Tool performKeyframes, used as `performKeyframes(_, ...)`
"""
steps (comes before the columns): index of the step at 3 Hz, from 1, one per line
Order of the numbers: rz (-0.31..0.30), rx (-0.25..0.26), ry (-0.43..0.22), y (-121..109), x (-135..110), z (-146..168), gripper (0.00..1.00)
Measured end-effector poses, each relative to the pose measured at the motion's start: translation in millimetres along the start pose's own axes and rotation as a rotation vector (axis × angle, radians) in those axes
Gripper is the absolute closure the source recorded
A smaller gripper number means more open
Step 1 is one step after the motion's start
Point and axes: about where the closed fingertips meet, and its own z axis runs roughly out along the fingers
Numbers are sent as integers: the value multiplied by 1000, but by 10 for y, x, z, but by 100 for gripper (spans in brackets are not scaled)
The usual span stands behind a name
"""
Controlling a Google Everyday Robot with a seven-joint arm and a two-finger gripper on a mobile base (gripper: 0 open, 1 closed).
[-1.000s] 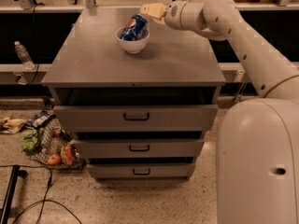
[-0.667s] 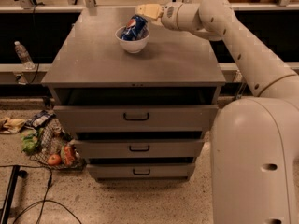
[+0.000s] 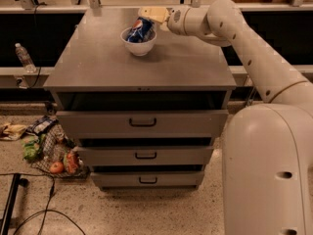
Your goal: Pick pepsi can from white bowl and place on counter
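Note:
The pepsi can is dark blue with a red-white-blue logo and lies tilted inside the white bowl. The bowl stands on the far middle part of the grey counter. My gripper is at the end of the white arm that reaches in from the right. Its pale fingers sit just above and to the right of the can's top, close to the bowl's far rim. I cannot see whether it touches the can.
Three drawers with black handles are below the counter. A clear plastic bottle stands on a ledge at the left. A wire basket with groceries and cables lie on the floor at the left. My white base fills the lower right.
My gripper has moved left toward the bowl and now sits right over the can's top. The bowl and can have not moved on the counter.

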Motion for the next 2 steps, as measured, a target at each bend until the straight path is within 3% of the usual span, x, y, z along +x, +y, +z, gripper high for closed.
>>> performKeyframes(2, -10, -29, 13, 42, 41, 59, 29)
